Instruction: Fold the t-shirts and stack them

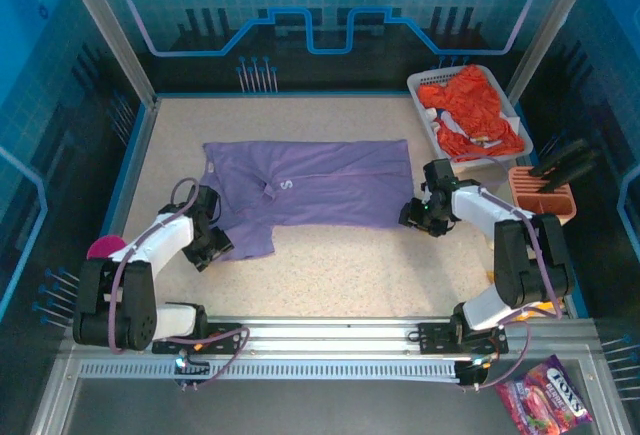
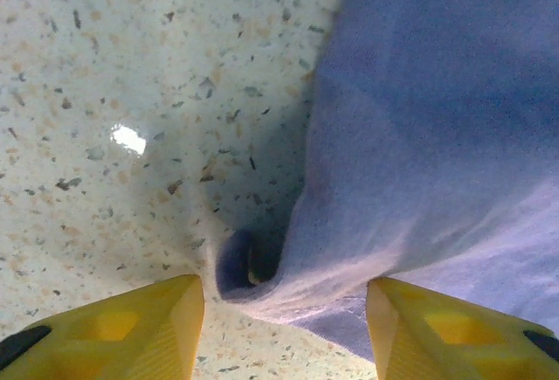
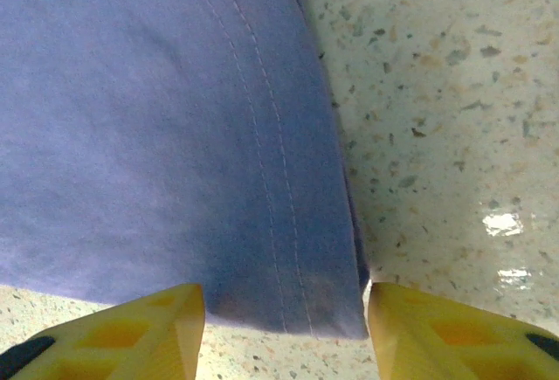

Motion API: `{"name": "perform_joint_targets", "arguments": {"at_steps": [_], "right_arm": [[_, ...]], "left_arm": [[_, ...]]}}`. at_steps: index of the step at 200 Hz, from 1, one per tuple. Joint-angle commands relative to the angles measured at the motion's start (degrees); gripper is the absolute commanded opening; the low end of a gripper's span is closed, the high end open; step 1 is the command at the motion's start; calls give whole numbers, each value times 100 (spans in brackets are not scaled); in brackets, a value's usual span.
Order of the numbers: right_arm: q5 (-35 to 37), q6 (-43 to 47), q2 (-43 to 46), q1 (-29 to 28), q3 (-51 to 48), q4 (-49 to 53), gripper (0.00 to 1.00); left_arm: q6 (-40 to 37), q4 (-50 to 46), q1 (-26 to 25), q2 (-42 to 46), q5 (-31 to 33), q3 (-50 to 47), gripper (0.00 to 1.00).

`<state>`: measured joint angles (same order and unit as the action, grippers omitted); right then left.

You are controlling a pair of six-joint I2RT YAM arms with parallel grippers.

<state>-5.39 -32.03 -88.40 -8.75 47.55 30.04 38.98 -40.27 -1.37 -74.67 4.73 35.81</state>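
Purple shirt (image 1: 320, 190): flat mid-table, long axis left-right.
Left claw (image 2: 284, 310): fingers apart, near-left corner between them.
Right claw (image 3: 284, 306): fingers apart, near-right hem corner between them.
Orange shirt (image 1: 470, 110): in basket (image 1: 413, 82), far right.

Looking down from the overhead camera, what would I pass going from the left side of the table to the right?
Pink object → left gripper at the shirt's left end → purple t-shirt → right gripper at its right end → orange rack.
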Motion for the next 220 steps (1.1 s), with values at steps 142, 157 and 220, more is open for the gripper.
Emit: {"name": "perform_joint_targets", "arguments": {"at_steps": [142,157,220], "right_arm": [[-93,-8,98,201,-254,-189,15],[-69,2,177,216,-281,-178,7],[-275,368,363,437,52,92,0]], "left_arm": [[-319,96,-48,-37,85,220,0],[-325,-37,-56,98,23,232,0],[-321,-743,-83,500,-233,996,0]]}}
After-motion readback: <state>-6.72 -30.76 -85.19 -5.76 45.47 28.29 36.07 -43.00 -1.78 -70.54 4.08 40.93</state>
